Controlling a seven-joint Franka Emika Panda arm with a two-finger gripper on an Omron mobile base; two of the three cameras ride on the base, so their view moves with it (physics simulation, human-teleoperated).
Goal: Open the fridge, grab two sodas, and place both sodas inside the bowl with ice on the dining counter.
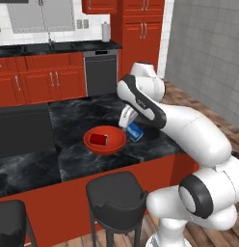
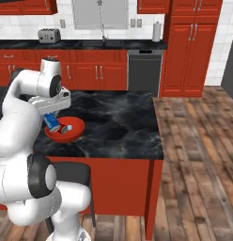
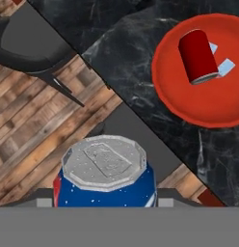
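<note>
Gripper (image 1: pixel 131 126): clamped on blue can (image 1: pixel 135 131), above counter (image 1: pixel 78 161) beside bowl (image 1: pixel 104 140). Red can (image 1: pixel 98 139): lying in bowl.

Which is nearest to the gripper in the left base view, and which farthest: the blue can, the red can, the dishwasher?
1. Blue can, held in the gripper, beside the bowl.
2. Red can, lying in the red bowl.
3. Dishwasher, at the far wall.

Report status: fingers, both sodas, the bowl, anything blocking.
Gripper shut on blue can, beside bowl rim. Red can lying in red bowl with ice. Nothing blocking the bowl.
</note>
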